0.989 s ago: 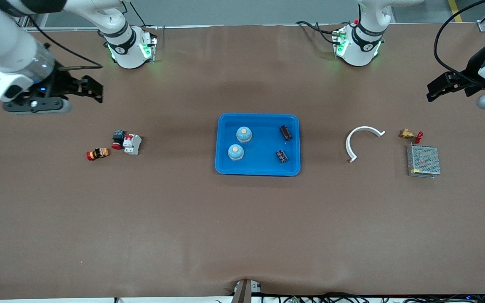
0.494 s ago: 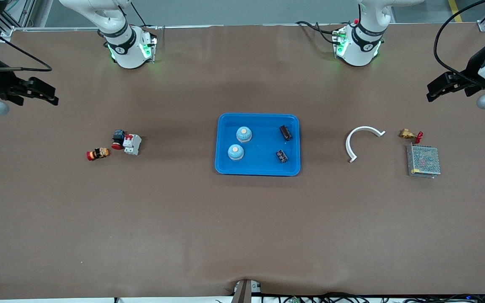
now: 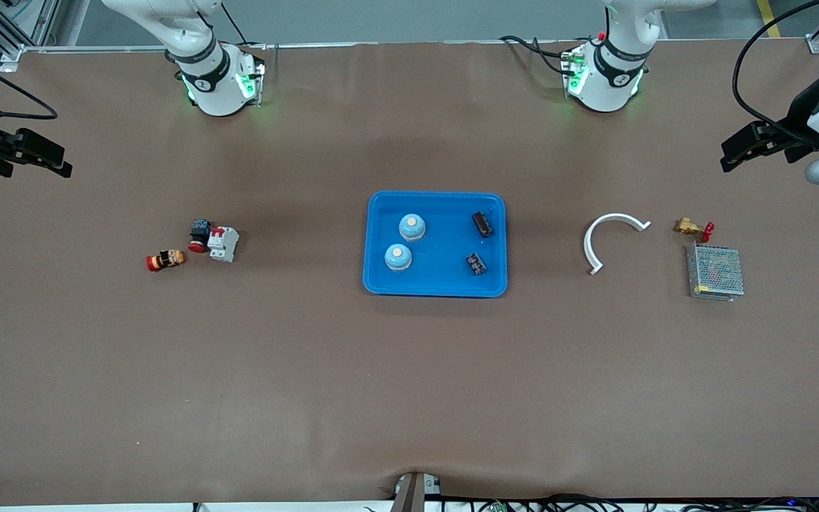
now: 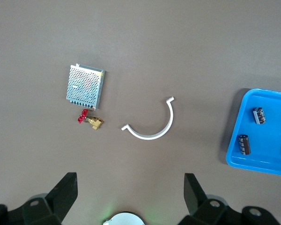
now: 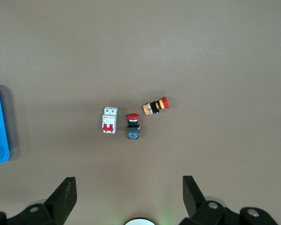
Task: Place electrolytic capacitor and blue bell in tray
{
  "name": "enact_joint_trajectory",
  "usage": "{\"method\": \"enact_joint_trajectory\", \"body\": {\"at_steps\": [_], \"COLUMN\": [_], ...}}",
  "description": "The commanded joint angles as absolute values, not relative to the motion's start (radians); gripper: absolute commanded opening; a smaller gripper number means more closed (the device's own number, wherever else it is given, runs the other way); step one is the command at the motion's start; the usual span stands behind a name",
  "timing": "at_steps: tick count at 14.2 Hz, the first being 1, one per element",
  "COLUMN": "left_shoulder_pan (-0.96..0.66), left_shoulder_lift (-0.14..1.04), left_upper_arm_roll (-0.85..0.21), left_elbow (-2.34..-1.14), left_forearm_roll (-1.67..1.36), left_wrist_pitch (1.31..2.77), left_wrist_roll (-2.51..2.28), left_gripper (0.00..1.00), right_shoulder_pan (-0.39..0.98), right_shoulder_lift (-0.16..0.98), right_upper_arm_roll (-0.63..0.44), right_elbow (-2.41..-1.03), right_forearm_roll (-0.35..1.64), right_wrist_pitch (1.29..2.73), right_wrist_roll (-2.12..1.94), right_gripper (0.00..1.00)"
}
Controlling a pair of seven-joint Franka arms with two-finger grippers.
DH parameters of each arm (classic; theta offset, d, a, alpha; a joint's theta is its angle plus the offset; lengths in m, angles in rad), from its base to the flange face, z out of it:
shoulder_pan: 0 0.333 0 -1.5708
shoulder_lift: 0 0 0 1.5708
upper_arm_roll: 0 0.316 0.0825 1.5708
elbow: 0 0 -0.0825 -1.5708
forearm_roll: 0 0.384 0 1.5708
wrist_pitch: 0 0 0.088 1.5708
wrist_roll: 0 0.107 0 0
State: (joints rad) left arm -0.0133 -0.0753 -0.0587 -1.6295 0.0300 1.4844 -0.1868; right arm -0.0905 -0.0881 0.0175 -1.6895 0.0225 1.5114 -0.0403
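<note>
The bright-blue tray (image 3: 441, 284) lies mid-table. Two blue bells (image 3: 412, 227) (image 3: 398, 257) stand in it on the side toward the right arm's end. Two black electrolytic capacitors (image 3: 481, 223) (image 3: 475, 264) lie in it on the side toward the left arm's end. The left wrist view shows the tray's end (image 4: 255, 161) with both capacitors (image 4: 259, 115) (image 4: 244, 144). My left gripper (image 3: 728, 158) (image 4: 129, 185) hangs open and empty over the left arm's end of the table. My right gripper (image 3: 65, 162) (image 5: 127, 185) is open and empty over the right arm's end.
A white curved strip (image 3: 612, 238), a brass valve with a red handle (image 3: 692, 227) and a metal mesh box (image 3: 715, 272) lie toward the left arm's end. A white breaker (image 3: 223, 243), a red push button (image 3: 200, 235) and an orange-red button (image 3: 166, 259) lie toward the right arm's end.
My right arm has drawn back toward its end of the table, with most of it now out of the front view. The left arm, tray and parts have not moved.
</note>
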Motion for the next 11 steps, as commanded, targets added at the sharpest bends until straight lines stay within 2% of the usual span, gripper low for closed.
{"method": "enact_joint_trajectory", "body": {"at_steps": [1, 11], "left_shoulder_pan": [-0.018, -0.023], "left_shoulder_lift": [-0.08, -0.074], "left_upper_arm_roll": [-0.054, -0.054], "left_elbow": [-1.62, -1.591], "left_forearm_roll": [0.017, 0.023], "left_wrist_pitch": [1.476, 1.476], "left_wrist_roll": [-0.175, -0.08], "left_gripper": [1.0, 1.0], "right_shoulder_pan": [-0.103, -0.1], "right_shoulder_lift": [-0.081, -0.08], "right_upper_arm_roll": [0.029, 0.031], "right_elbow": [-1.672, -1.672], "right_forearm_roll": [0.009, 0.008], "right_wrist_pitch": [1.497, 1.496], "right_wrist_roll": [-0.051, -0.051], "right_gripper": [1.0, 1.0]}}
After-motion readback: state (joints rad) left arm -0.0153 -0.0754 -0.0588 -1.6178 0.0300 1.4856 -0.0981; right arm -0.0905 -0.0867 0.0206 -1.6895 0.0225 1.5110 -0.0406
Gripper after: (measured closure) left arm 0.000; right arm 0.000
